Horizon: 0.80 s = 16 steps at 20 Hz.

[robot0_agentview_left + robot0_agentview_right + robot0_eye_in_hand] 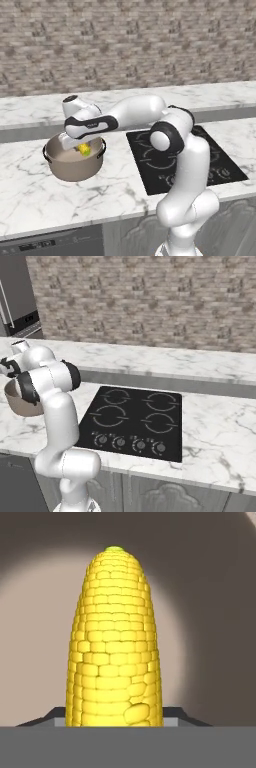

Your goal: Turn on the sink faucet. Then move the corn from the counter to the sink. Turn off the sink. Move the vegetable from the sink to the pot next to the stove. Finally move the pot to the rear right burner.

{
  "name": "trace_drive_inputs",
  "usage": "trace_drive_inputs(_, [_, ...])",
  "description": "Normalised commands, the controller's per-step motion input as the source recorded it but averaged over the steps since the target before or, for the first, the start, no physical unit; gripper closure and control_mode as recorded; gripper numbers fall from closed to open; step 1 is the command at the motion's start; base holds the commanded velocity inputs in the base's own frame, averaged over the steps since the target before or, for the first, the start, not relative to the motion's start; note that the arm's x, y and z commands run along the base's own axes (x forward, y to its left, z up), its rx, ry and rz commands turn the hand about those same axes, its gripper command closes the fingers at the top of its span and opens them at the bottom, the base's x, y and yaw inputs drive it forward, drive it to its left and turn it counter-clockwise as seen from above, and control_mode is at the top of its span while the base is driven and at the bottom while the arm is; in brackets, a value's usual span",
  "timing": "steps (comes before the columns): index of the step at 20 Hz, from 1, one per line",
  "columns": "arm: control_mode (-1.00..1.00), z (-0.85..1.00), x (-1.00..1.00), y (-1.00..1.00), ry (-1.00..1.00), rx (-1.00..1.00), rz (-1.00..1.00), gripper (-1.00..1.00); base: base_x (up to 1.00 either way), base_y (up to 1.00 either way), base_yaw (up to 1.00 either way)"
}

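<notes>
The yellow corn (115, 642) stands close up in the hand view, its greenish tip pointing away toward the pot's pale floor (210, 612). My gripper (115, 714) is shut on the cob's near end, a dark finger tip on either side. From the left base view, the gripper (80, 146) reaches down into the beige-grey pot (72, 172), and the corn (83, 149) shows just inside the rim. The pot (20, 406) sits on the marble counter (60, 200), left of the black stove (200, 165). The sink and faucet are out of view.
The stove (135, 421) has four ring burners and a row of knobs along its front edge. A brick wall runs behind the counter. A dark appliance (17, 301) stands at the far left. My arm's elbow (170, 135) hangs over the cooktop's left side.
</notes>
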Motion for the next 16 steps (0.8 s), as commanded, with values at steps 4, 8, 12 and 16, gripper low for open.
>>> trace_drive_inputs(4, [-1.0, -0.22, 0.2, 0.14, 0.07, 0.0, 0.0, 1.0, 0.0, 0.0, 0.0])
trace_drive_inputs(8, [-1.0, -0.2, 0.23, 0.11, 0.08, 0.0, 0.0, 1.0, 0.0, 0.0, 0.0])
trace_drive_inputs(12, [-1.0, -0.14, 0.23, 0.12, 0.09, 0.0, 0.0, 1.0, 0.0, 0.0, 0.0])
trace_drive_inputs(16, [-1.0, 0.0, 0.16, 0.11, 0.07, 0.0, 0.0, -1.0, 0.0, 0.0, 0.0])
